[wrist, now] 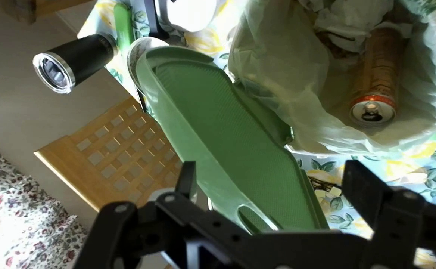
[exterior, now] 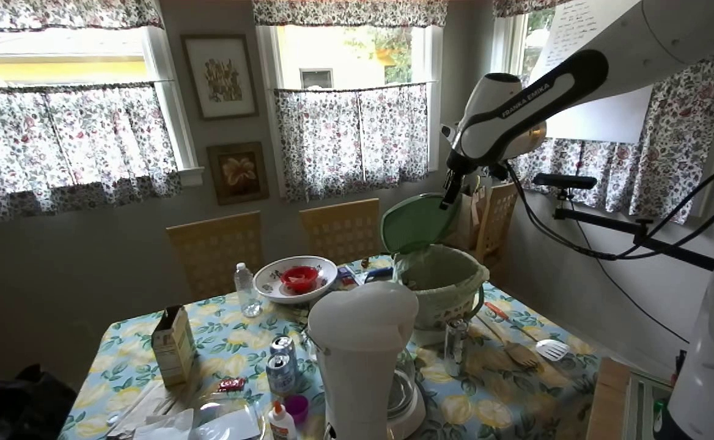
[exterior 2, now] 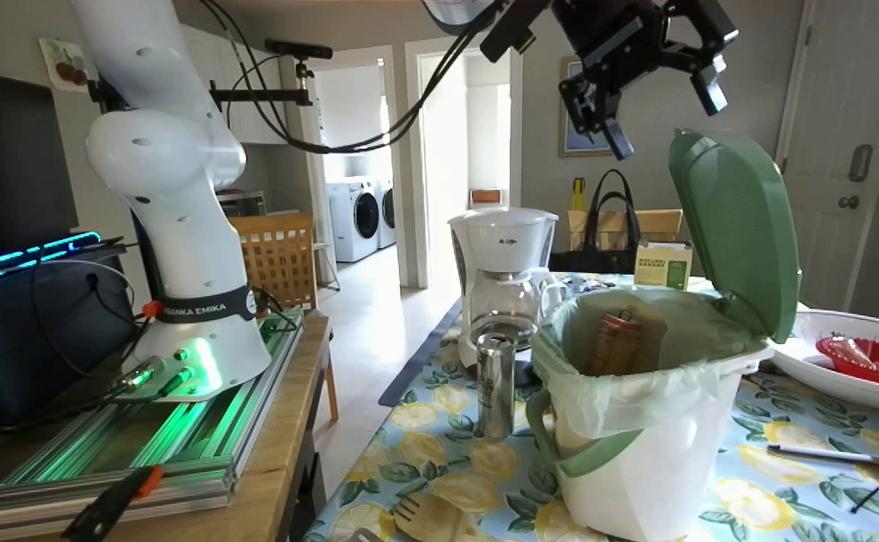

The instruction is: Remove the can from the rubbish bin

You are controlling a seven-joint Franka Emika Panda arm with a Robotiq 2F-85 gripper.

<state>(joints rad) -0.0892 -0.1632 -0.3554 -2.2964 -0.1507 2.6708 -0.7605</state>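
The rubbish bin (exterior 2: 635, 474) stands on the table with a pale liner; it also shows in an exterior view (exterior: 445, 300) and the wrist view (wrist: 277, 48). Its green lid (exterior 2: 740, 233) stands open. A can (exterior 2: 614, 345) with an orange-red rim leans inside the bin; in the wrist view the can (wrist: 376, 78) lies at the upper right, top end showing. In an exterior view (exterior: 452, 189) my gripper hangs above the lid. The gripper (exterior 2: 667, 120) is open and empty, fingers pointing down. In the wrist view the lid (wrist: 225, 130) shows between its fingers (wrist: 270, 179).
A silver can (exterior 2: 496, 388) stands beside the bin. A white coffee maker (exterior 2: 503, 233) stands near it. A white bowl (exterior: 271, 287) holds a red bowl (exterior: 299, 278). A bottle (exterior: 247, 290), a box (exterior: 172, 348) and utensils (exterior: 519, 353) are on the table. A dark cup (wrist: 76, 61) shows.
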